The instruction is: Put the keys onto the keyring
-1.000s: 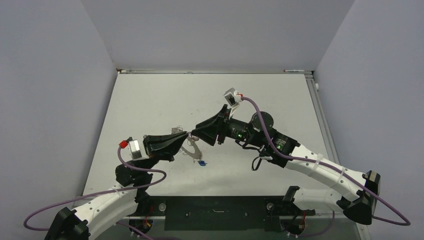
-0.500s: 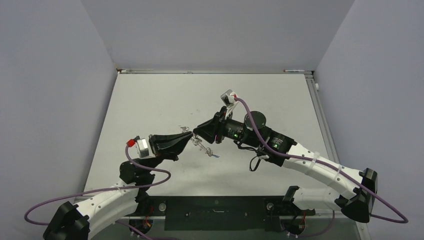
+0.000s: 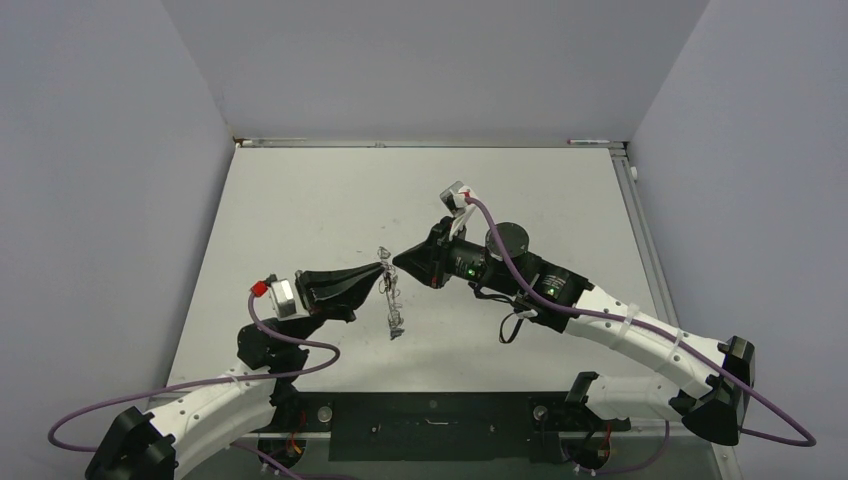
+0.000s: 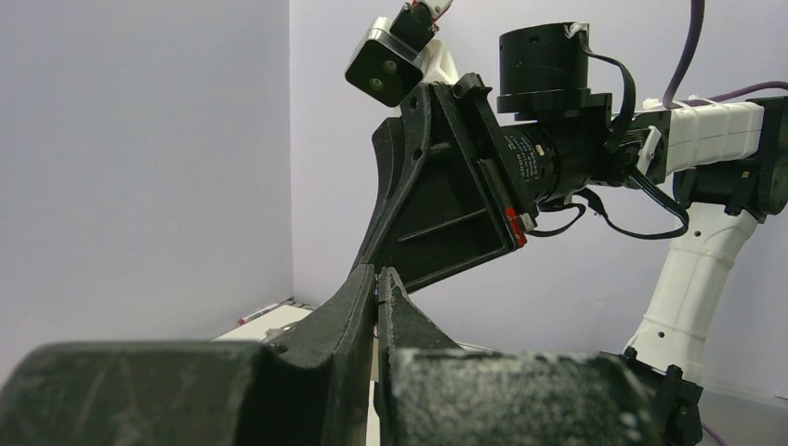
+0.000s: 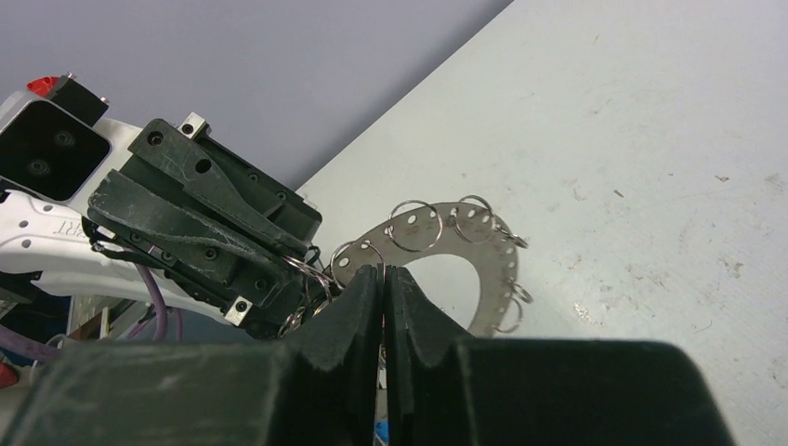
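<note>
The key cannot be made out in any view. In the right wrist view, the right gripper (image 5: 383,271) hides the 6 o'clock arc of the keyring (image 5: 455,240), and the left gripper (image 5: 307,260) hides its 9 o'clock edge. From above, the keyring is an edge-on sliver.

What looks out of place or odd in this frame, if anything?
The keyring hangs on edge, not flat, between the left gripper and right gripper, both shut; which one holds it is unclear. No key visible.
</note>
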### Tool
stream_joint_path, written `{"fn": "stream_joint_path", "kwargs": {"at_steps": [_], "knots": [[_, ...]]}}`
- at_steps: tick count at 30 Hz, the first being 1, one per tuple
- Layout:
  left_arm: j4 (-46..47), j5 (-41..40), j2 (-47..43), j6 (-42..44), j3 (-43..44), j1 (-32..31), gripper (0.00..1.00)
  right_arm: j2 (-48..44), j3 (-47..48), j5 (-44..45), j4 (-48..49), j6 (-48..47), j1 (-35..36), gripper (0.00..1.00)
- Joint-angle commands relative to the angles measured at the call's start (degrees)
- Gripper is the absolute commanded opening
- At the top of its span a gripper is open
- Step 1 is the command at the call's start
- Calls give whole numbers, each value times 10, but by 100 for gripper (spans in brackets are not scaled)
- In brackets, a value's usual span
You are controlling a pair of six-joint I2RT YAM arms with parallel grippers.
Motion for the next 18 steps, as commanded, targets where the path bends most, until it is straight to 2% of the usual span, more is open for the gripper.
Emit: {"fn": "stream_joint_path", "kwargs": {"at_steps": [1, 3, 4, 7, 9, 12, 18], "knots": [[27, -10, -7, 6, 6, -4, 0, -6, 17, 8, 12, 2, 4, 5], [26, -11, -9, 7, 6, -5, 0, -13, 18, 7, 13, 0, 4, 5], [24, -11, -10, 8, 6, -5, 0, -17, 19, 4, 12, -4, 4, 9], [23, -12, -13, 8, 6, -5, 0, -38, 15, -5, 19, -18, 3, 31], [22, -11, -13, 9, 7, -6, 0, -47, 9, -19, 30, -25, 2, 41], [20, -11, -14, 8, 9, -7, 0, -51, 7, -32, 35, -27, 2, 45], [17, -11, -17, 9, 11, -9, 0, -49, -2, -63, 56, -20, 2, 45]]}}
